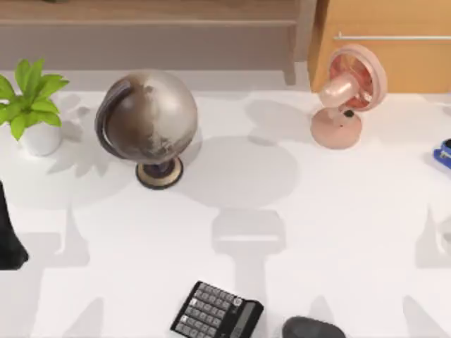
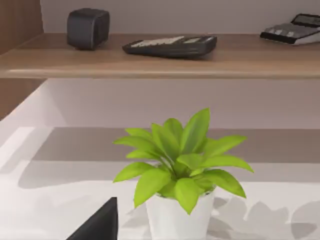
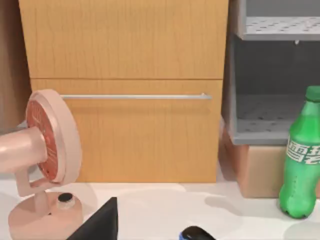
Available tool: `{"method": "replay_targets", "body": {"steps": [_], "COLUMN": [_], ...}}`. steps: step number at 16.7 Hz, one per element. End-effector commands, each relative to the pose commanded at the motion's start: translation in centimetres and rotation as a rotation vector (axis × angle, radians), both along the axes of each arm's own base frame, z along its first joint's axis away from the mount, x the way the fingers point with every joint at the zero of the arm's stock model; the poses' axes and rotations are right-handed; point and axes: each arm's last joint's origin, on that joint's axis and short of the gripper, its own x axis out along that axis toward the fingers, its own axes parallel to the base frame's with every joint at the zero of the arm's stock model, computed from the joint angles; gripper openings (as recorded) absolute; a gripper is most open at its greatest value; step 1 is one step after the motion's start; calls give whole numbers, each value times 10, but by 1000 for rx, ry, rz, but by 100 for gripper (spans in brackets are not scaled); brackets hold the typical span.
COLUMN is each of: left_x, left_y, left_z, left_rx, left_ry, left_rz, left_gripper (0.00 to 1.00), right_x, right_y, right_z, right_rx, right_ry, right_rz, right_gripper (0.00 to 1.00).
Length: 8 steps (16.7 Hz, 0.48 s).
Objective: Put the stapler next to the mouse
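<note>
- The left arm [image 1: 10, 232] stands at the left edge of the tabletop [image 1: 232, 211], a dark upright shape held low. A dark wedge of the left pincer [image 2: 97, 225] shows in its wrist view. I cannot tell whether this pincer is apart or together.
- Just ahead of the left pincer is a potted plant [image 2: 180, 170] with green leaves in a white pot. Beyond the plant, a wooden shelf [image 2: 160, 62] carries a flat black keyboard-like device [image 2: 170, 45].
- A dark wedge of the right pincer [image 3: 97, 222] shows in its own wrist view, held low and level and facing the back of the tabletop. I cannot tell whether it is apart or together.
- The stapler [image 1: 442, 153] lies at the right edge of the tabletop, close ahead of the right pincer and apart from it, with nothing holding it.
- Farther out from the right pincer stand a pink fan [image 1: 345, 95] to one side and a green bottle [image 3: 302, 155] to the other, before a wooden cabinet [image 3: 125, 90].
- The mouse [image 1: 313, 328] sits at the near edge, well apart from the stapler and from both pincers.
- Just beside the mouse, toward the left arm, lies a black calculator [image 1: 217, 311], tilted.
- A globe [image 1: 148, 123] stands between the plant and the fan.
</note>
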Motion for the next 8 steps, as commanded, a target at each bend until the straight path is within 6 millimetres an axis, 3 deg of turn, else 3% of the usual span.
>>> {"method": "replay_targets", "body": {"steps": [4, 8], "left_x": [0, 0], "left_y": [0, 0], "left_z": [0, 0], "left_rx": [0, 0], "left_ry": [0, 0], "left_rz": [0, 0], "left_gripper": [100, 100], "right_x": [1, 6], "right_y": [0, 0], "right_z": [2, 18], "right_rx": [-7, -78], "right_ry": [31, 213], "right_rz": [1, 9], "right_gripper": [100, 100]}}
